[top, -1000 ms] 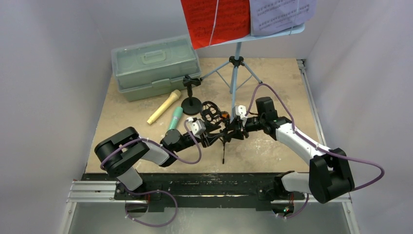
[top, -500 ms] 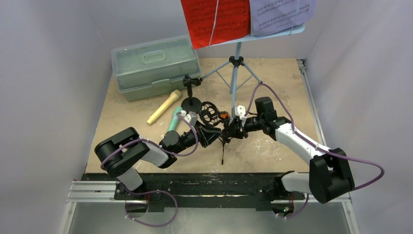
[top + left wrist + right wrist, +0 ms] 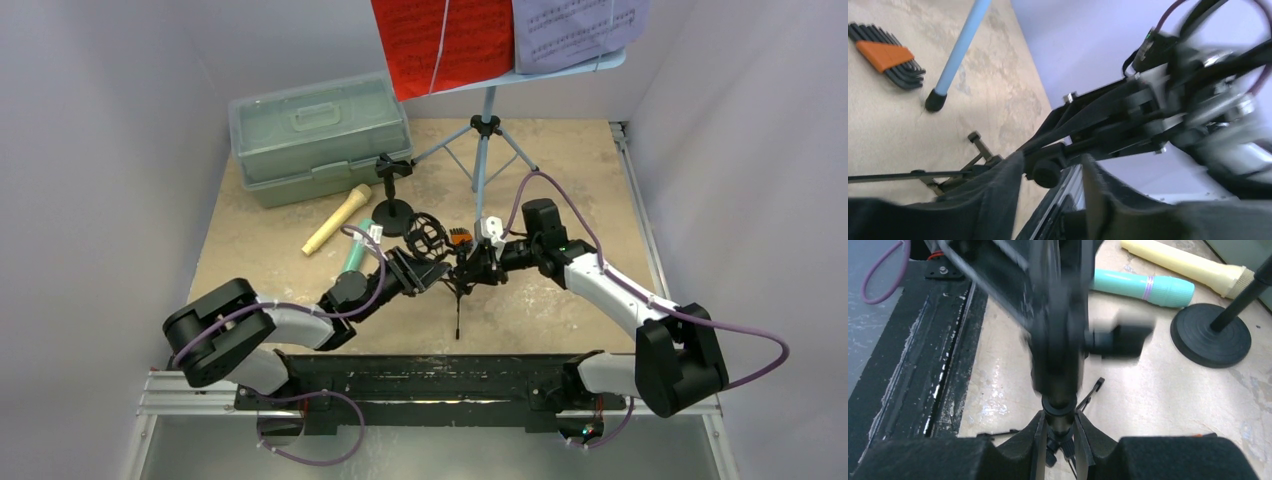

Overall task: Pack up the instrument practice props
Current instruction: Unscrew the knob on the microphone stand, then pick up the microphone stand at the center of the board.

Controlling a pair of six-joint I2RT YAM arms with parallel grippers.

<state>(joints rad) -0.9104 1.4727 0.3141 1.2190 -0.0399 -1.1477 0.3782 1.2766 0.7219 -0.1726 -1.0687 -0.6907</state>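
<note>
Centrally, right gripper tight on tripod mic holder, left gripper alongside.

A pale green case sits far left on the tan table, orange-clipped hex keys lying mid-table

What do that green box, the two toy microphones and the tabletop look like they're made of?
The green box looks like translucent plastic: cloudy, see-through walls and a moulded handle. The tan microphone and the teal microphone seem to be smooth plastic, evenly coloured; foam is possible. The tabletop looks like bare board, perhaps plywood, with pale scuffed patches.
</note>
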